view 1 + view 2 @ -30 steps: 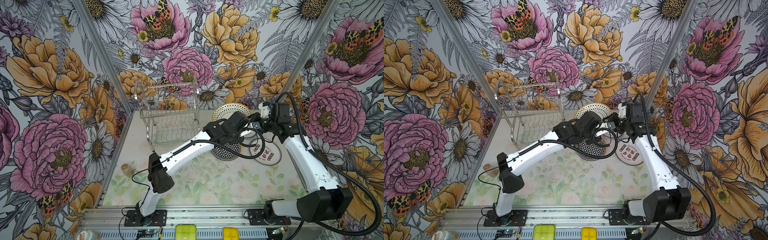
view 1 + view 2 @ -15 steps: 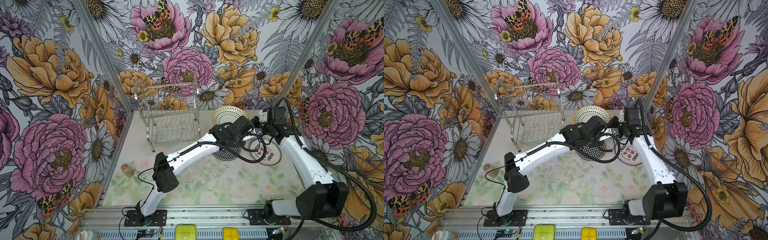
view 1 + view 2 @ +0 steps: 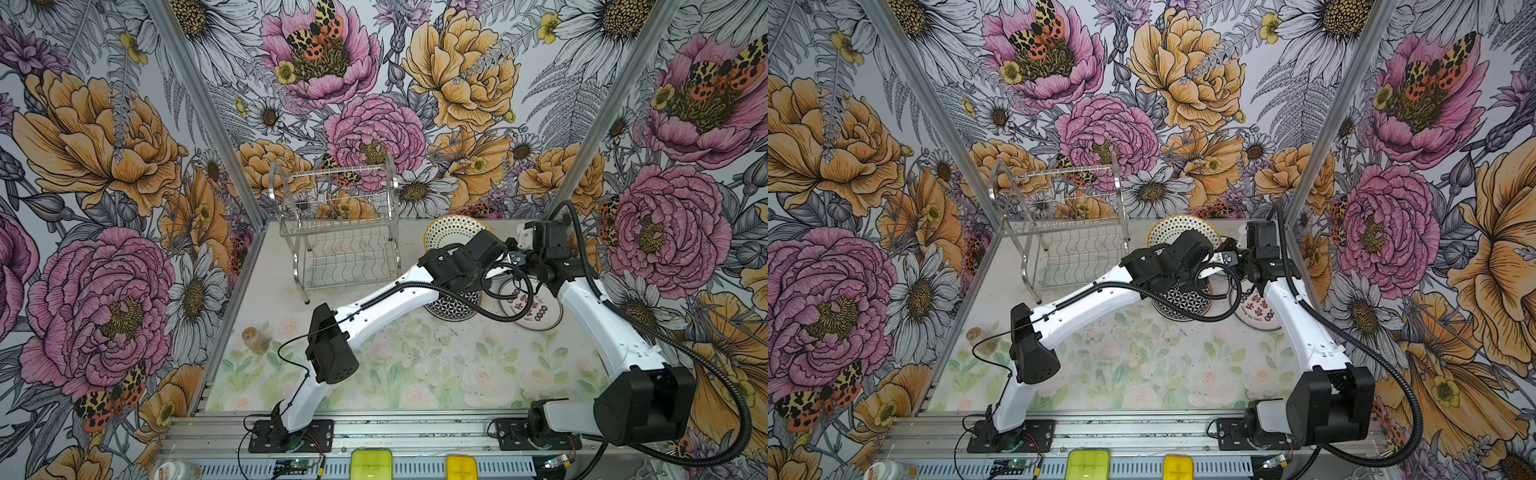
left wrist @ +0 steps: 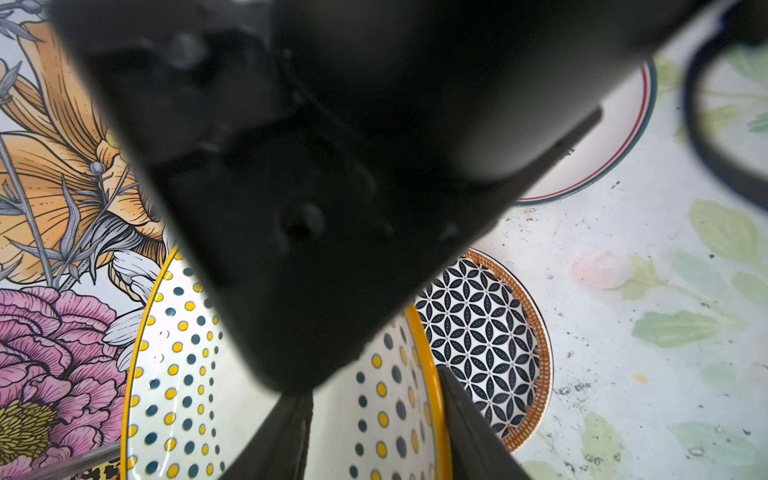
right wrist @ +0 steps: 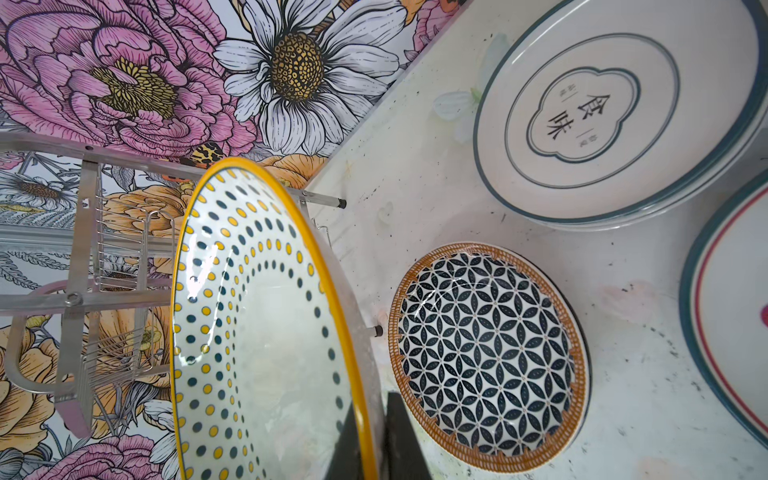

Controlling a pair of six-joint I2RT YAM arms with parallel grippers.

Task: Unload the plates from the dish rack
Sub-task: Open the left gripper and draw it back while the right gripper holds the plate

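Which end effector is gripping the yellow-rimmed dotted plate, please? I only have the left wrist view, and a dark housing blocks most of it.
Observer: The right end effector is shut on the rim of the dotted plate, holding it on edge.
Operator: Thank you. Is the dish rack cleared?
Observer: Yes, in both top views the dish rack holds no plates.
Operator: Are there plates I cannot see?
Observer: A white plate with black characters lies flat atop another plate.
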